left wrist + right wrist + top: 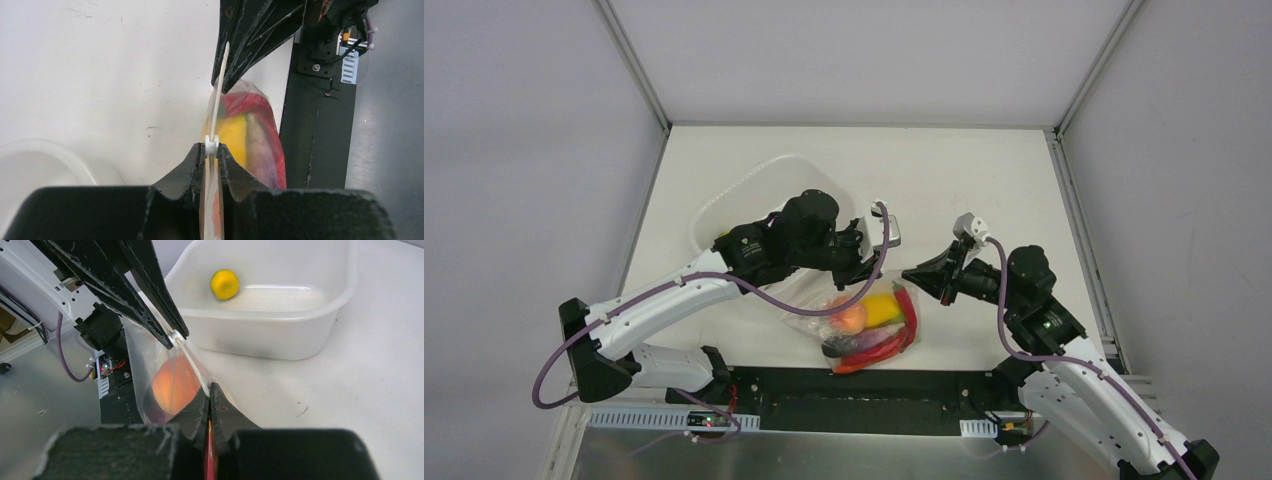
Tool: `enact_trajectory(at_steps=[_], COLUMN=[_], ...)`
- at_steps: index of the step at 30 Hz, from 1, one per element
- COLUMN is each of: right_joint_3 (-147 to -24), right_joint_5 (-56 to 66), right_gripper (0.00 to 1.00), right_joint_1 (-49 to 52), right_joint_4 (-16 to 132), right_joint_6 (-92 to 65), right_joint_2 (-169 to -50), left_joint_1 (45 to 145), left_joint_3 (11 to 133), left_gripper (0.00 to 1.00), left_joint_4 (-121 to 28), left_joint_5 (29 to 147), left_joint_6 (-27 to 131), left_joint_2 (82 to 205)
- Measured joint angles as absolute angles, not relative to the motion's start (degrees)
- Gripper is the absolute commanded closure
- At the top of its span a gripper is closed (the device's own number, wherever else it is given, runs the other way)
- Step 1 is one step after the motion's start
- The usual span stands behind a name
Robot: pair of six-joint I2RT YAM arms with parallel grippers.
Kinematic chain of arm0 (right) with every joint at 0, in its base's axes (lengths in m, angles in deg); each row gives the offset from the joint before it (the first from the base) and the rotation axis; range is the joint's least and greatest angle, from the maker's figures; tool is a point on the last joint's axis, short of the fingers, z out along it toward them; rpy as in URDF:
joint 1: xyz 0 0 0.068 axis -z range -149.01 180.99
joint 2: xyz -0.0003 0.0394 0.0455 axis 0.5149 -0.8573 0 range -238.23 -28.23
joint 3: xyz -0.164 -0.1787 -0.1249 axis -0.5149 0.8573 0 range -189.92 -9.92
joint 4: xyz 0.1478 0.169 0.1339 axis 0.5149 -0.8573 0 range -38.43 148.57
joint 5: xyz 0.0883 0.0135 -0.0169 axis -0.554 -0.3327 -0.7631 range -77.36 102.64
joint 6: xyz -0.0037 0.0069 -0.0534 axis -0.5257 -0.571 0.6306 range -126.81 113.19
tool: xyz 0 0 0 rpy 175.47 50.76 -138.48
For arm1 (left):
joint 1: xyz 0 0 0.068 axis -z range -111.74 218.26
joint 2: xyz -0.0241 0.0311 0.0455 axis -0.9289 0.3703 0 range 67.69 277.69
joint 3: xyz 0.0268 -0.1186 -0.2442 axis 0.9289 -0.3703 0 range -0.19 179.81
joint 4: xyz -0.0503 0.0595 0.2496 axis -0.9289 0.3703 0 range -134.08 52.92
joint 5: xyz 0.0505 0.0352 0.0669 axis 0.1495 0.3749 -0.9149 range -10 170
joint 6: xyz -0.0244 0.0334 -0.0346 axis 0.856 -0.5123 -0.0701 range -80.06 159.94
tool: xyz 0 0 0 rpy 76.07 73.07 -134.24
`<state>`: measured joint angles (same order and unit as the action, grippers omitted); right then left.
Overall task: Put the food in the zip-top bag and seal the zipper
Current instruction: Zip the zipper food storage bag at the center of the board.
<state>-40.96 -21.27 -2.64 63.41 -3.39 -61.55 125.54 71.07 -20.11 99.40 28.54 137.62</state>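
Observation:
The zip-top bag [819,308] hangs near the table's front edge, holding the food: an orange fruit [851,318], a yellow piece [882,308], red pieces [908,312] and a dark purple one [844,347]. My left gripper [876,263] is shut on the zipper at a small white slider [212,146]. My right gripper [910,273] is shut on the bag's top edge [210,388]. The white zipper strip [218,95] runs taut between the two grippers and also shows in the right wrist view [192,362]. One yellow fruit [224,284] sits in the white tub.
The white tub [742,190] stands behind my left arm, close to the bag; its wall shows in the right wrist view [280,335]. The black base plate [864,395] runs along the near table edge, right beside the bag.

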Motion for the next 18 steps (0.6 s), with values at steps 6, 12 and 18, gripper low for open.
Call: enact_trajectory(at_steps=[6, 12, 18], right_joint_3=[-40.9, -41.9, -48.6], right_joint_5=[-20.5, -20.4, -23.2], right_gripper=[0.98, 0.47, 0.34], right_joint_1=[-2.6, -2.6, -2.6], right_joint_4=[63.5, 62.4, 58.5], right_joint_6=[-3.6, -5.4, -5.4], right_joint_2=[-60.1, -60.8, -66.4], left_joint_1=[125.5, 125.3, 125.1], left_joint_3=[71.1, 71.4, 76.0], left_gripper=[1.00, 1.00, 1.00], left_joint_4=[-18.8, -17.4, -14.2], left_joint_5=[99.1, 99.7, 102.8], left_joint_6=[28.6, 28.9, 28.9], left_joint_2=[136.1, 135.4, 136.7])
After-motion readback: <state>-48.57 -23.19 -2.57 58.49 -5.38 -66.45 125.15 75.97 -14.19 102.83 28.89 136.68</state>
